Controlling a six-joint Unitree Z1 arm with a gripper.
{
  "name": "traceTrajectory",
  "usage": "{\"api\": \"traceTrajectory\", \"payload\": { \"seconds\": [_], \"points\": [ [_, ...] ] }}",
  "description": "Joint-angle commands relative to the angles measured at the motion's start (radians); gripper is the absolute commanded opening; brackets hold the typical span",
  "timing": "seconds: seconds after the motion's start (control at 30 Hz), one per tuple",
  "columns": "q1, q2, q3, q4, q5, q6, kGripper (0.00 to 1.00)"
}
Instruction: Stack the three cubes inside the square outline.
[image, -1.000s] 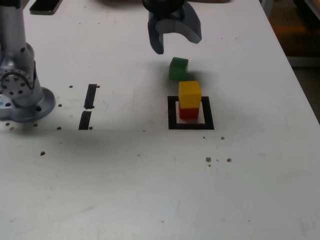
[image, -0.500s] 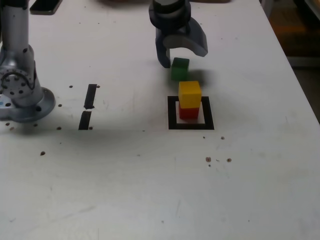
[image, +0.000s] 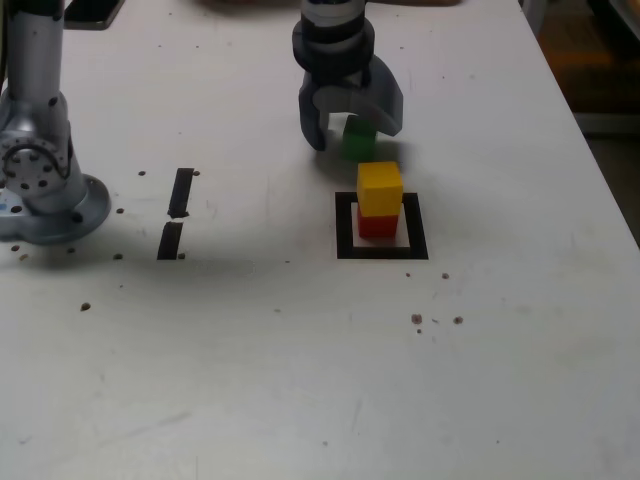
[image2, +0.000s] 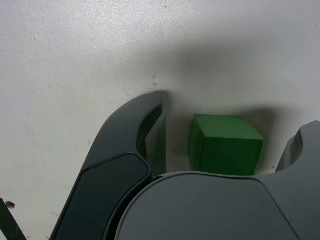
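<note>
A yellow cube (image: 380, 188) sits on a red cube (image: 378, 226) inside the square outline (image: 346, 224) of black tape. Just behind that stack the green cube (image: 357, 142) rests on the white table, partly hidden by my gripper (image: 350, 132) in the exterior view. My gripper is lowered around it and stands open, one finger on each side. In the wrist view the green cube (image2: 225, 145) lies between the dark fingers (image2: 145, 130) with a gap on each side, and my gripper (image2: 227, 140) does not touch it.
The arm's grey base (image: 40, 180) stands at the exterior view's left. Two short black tape strips (image: 176, 212) lie between the base and the outline. Small dark specks (image: 436, 320) dot the table in front of the outline.
My gripper has come down from above the green cube to table level, so that its fingers now straddle the cube. The jaws are as wide open as before. No cube has moved.
</note>
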Motion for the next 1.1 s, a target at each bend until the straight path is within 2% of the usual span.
{"api": "traceTrajectory", "payload": {
  "seconds": [0.0, 0.17, 0.43, 0.63, 0.7, 0.83, 1.07],
  "points": [
    [0.002, 0.008, 0.000, 0.001, -0.003, 0.012, 0.86],
    [0.002, 0.016, -0.001, -0.007, -0.006, 0.015, 0.72],
    [0.002, 0.022, -0.019, -0.030, -0.008, 0.009, 0.42],
    [0.002, 0.017, -0.043, -0.029, -0.017, 0.008, 0.14],
    [0.002, 0.012, -0.051, -0.013, -0.020, 0.008, 0.09],
    [0.000, -0.007, -0.098, 0.093, -0.021, 0.008, 0.08],
    [-0.045, -0.058, -0.285, 0.394, -0.020, 0.004, 0.08]
  ]
}}
